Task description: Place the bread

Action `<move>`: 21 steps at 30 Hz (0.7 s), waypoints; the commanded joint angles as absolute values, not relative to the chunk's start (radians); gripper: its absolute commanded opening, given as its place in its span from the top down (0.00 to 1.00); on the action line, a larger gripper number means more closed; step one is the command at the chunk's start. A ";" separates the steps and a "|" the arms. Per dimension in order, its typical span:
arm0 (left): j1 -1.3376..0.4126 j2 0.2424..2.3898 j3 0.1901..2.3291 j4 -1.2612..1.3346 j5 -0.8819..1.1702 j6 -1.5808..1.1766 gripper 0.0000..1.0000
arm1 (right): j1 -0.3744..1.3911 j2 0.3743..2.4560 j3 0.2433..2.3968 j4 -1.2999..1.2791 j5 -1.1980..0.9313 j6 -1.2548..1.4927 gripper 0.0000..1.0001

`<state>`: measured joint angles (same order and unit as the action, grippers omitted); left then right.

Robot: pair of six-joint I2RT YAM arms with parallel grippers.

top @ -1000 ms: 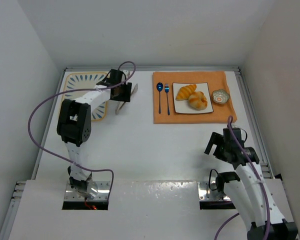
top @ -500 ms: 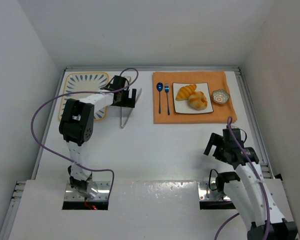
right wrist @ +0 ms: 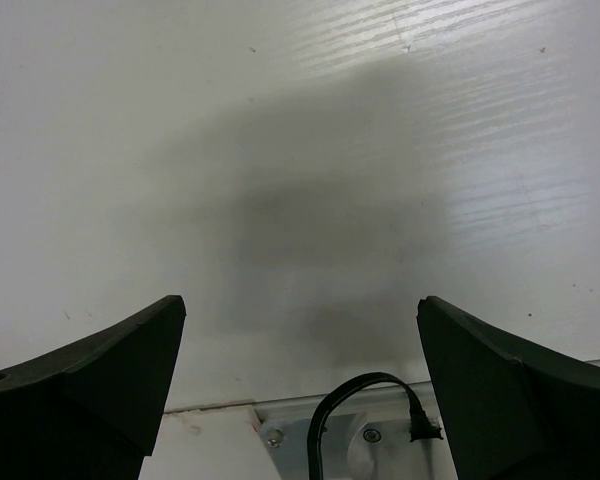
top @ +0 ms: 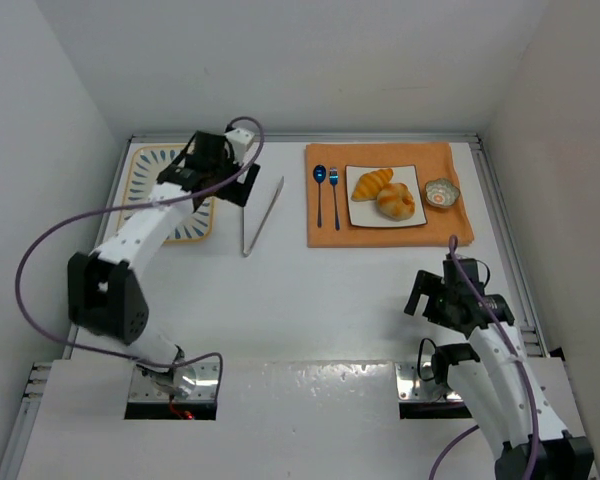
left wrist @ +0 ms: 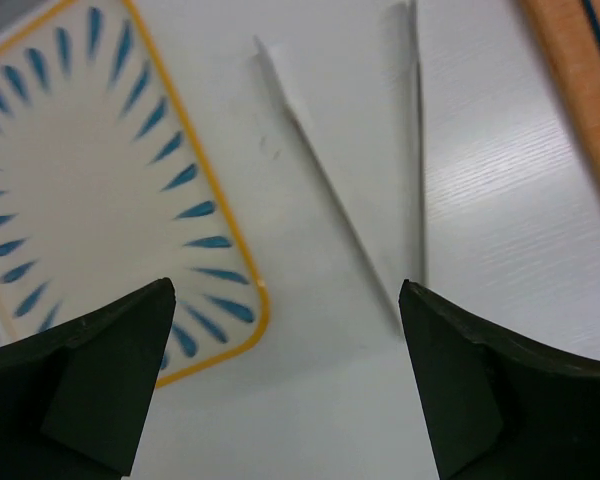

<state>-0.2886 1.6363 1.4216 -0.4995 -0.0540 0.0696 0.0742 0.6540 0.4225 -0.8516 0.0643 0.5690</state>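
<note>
At the near right edge of the white surface (top: 310, 300), the right claw (right wrist: 298, 300) hangs over bare tabletop with its jaws spread wide, holding and touching nothing. The bread lies well apart from it, toward the far right corner.

Further back on the left, a pair of slim metal tongs (left wrist: 325, 170) lies flat on the surface, its tips pointing toward the far edge. The left claw (left wrist: 287, 290) hovers above the joined end of the tongs, also spread wide and empty. Its left finger is over the rim of the cream rectangular tray with blue petal marks and a yellow border (left wrist: 80, 180), which sits in the far left corner.

Near the far right corner, an orange cloth mat (top: 380, 235) carries a white square plate (top: 355, 215). On the plate, the ridged golden croissant (top: 372, 182) and the rounder, paler-topped bun (top: 396, 201) lie touching.

A second ago the left claw was at the tongs. It has since pulled back toward the tray, and the tongs are free. The bread has not moved, and the right claw has barely shifted.
</note>
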 commanded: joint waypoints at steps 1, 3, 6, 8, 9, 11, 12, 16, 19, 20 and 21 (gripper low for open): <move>-0.275 1.494 1.192 -0.598 -0.206 0.284 0.00 | 0.078 0.675 0.402 -0.790 0.044 0.564 0.01; -0.246 1.430 1.088 -0.584 -0.264 0.314 0.00 | 0.075 0.692 0.399 -0.779 0.045 0.554 0.01; -0.195 1.388 0.917 -0.537 -0.273 0.340 0.00 | 0.078 0.709 0.413 -0.778 0.048 0.537 0.01; -0.183 1.358 0.823 -0.503 -0.255 0.341 0.00 | 0.078 0.732 0.417 -0.770 0.048 0.525 0.01; -0.183 1.358 0.798 -0.503 -0.242 0.341 0.00 | 0.077 0.735 0.426 -0.769 0.043 0.523 0.01; -0.183 1.332 0.763 -0.492 -0.183 0.331 0.00 | 0.075 0.759 0.440 -0.764 0.043 0.517 0.01; -0.183 1.331 0.737 -0.492 -0.161 0.331 0.00 | 0.074 0.768 0.443 -0.758 0.040 0.518 0.01; -0.183 1.302 0.718 -0.471 -0.080 0.322 0.00 | 0.077 0.790 0.443 -0.753 0.018 0.537 0.01; -0.183 1.302 0.729 -0.471 -0.071 0.295 0.00 | 0.075 0.775 0.431 -0.759 0.011 0.560 0.01; -0.183 1.302 0.729 -0.471 -0.071 0.295 0.00 | 0.077 0.764 0.428 -0.756 0.012 0.560 0.01; -0.183 1.302 0.729 -0.471 -0.061 0.285 0.00 | 0.074 0.750 0.420 -0.756 0.014 0.571 0.01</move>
